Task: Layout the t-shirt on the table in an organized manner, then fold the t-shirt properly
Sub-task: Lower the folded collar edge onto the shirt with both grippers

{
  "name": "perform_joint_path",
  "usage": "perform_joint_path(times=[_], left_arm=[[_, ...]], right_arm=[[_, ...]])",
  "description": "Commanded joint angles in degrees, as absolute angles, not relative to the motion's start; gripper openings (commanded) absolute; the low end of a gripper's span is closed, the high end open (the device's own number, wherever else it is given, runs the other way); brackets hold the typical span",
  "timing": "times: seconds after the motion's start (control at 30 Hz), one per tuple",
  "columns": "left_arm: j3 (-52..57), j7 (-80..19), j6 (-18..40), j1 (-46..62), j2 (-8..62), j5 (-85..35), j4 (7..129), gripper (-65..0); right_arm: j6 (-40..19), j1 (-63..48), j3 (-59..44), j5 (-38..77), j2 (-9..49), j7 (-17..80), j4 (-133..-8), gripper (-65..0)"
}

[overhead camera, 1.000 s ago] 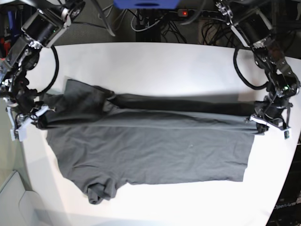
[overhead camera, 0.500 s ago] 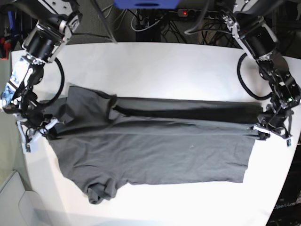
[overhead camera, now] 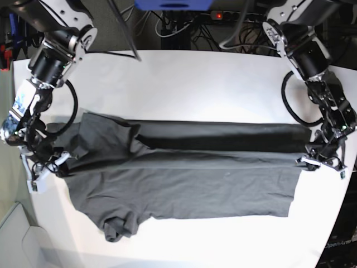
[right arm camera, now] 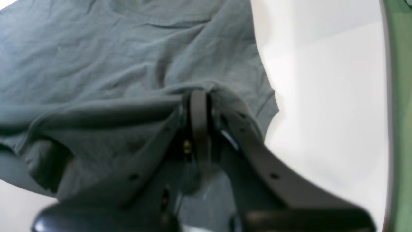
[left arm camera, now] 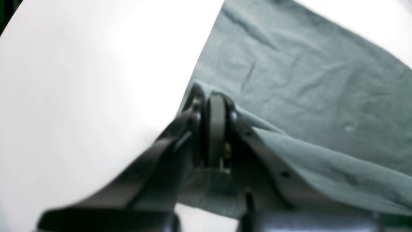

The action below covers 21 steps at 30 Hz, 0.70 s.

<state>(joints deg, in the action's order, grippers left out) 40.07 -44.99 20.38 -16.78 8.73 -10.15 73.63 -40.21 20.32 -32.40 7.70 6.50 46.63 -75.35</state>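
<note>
While wrist views blur, base shows the t-shirt (overhead camera: pixel 184 184) whole

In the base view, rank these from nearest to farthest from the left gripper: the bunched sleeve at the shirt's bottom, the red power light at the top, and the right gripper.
From the left gripper, shut on the t-shirt at the view's right edge:
1. Red power light, top centre, beyond the table.
2. Bunched sleeve, bottom left.
3. Right gripper, far left, also shut on the t-shirt.
</note>
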Motion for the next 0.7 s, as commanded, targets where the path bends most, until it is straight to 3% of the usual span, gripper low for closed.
perform_joint_path(times=[0.0,0.5,0.57,0.67], left_arm=[[40.1,-43.6,20.5,-18.3,9.7,-10.8,74.6,-64.8],[40.1,-43.6,20.5,-18.5,9.7,-10.8,72.0,-64.3],[40.1,-43.6,20.5,-18.5,9.7,-10.8,72.0,-60.7],[40.0,-43.7,20.5,-18.5,9.8,-10.8,72.0,-45.0]], right_arm=[[-40.0,21.8,-32.4,8.4,7.3,44.4,-76.4,-65.0],[-40.0,21.6,-28.9,8.4,8.5,43.0,-72.3,-65.0],[-40.0,21.6,-28.9,8.3,8.5,43.2,-72.3,-64.9],[-40.0,21.4,-28.9,8.3,8.5,43.3,-72.3,-58.6]])
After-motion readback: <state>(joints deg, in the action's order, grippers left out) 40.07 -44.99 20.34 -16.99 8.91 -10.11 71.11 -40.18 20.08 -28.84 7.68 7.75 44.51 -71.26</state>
